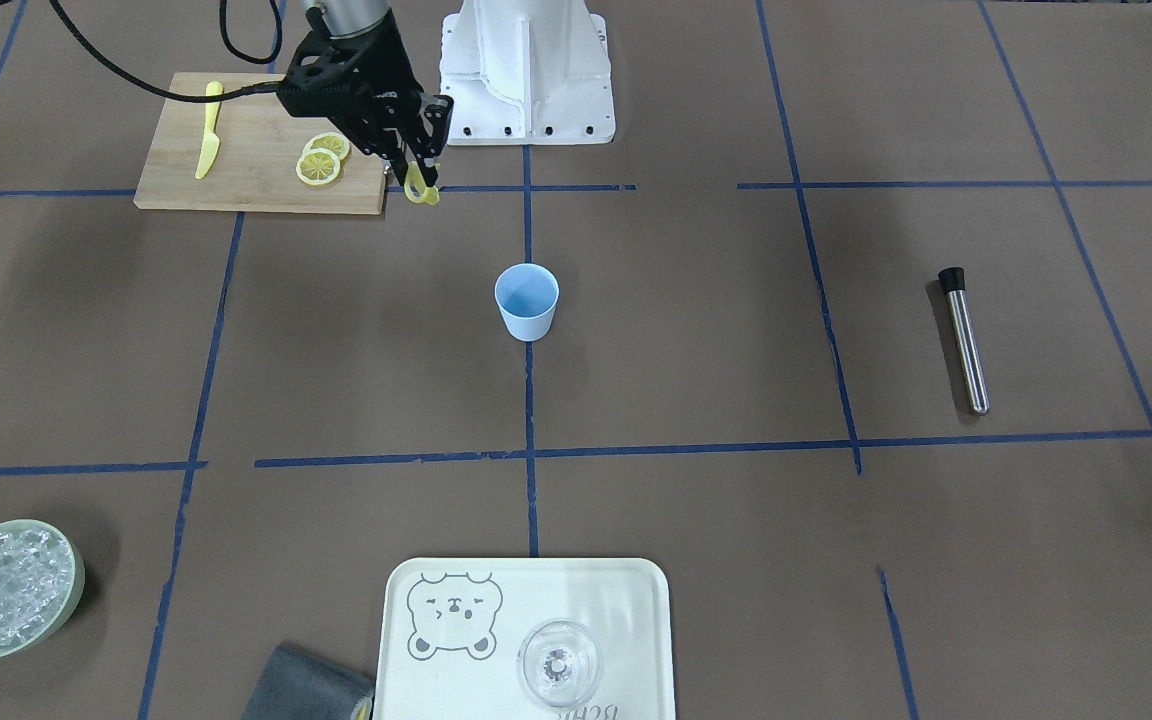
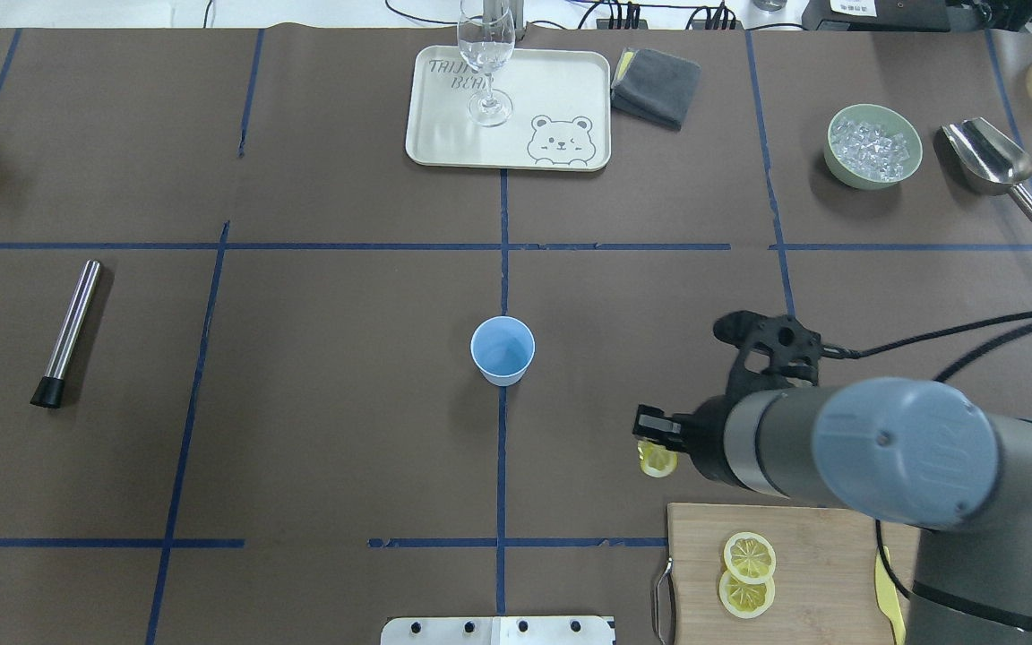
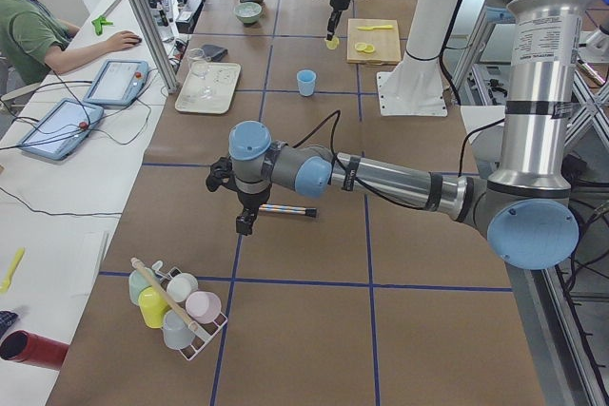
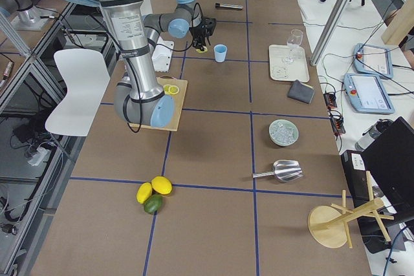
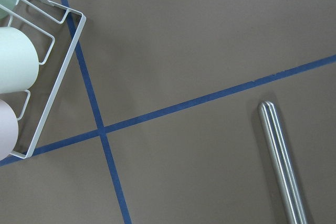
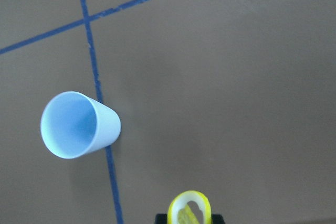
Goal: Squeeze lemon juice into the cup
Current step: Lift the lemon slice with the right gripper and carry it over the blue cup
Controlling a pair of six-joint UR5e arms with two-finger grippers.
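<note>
Overhead exterior view. The right arm (image 2: 883,448) extends above the bamboo cutting board (image 2: 794,537), which lies at 4 o'clock from the cup (image 2: 503,350) and keeps two spare slices (image 2: 749,573) within that arm's reach. The left arm (image 3: 381,178) hangs at 9 o'clock beside the steel muddler (image 2: 64,331), well apart from the work. Whether the left gripper (image 3: 245,225) is parted or closed cannot be told. The cup stands upright on the centre line, mouth open for juice. The right gripper (image 2: 657,445) is clenched on the lemon slice (image 2: 657,462), held on edge and bowed. It is near the cup at 4 o'clock but not over it, so the carry looks unfinished. Surface: a brown-papered table (image 2: 319,430) gridded in blue tape (image 2: 346,246). An operator (image 3: 29,26) sits alongside.
</note>
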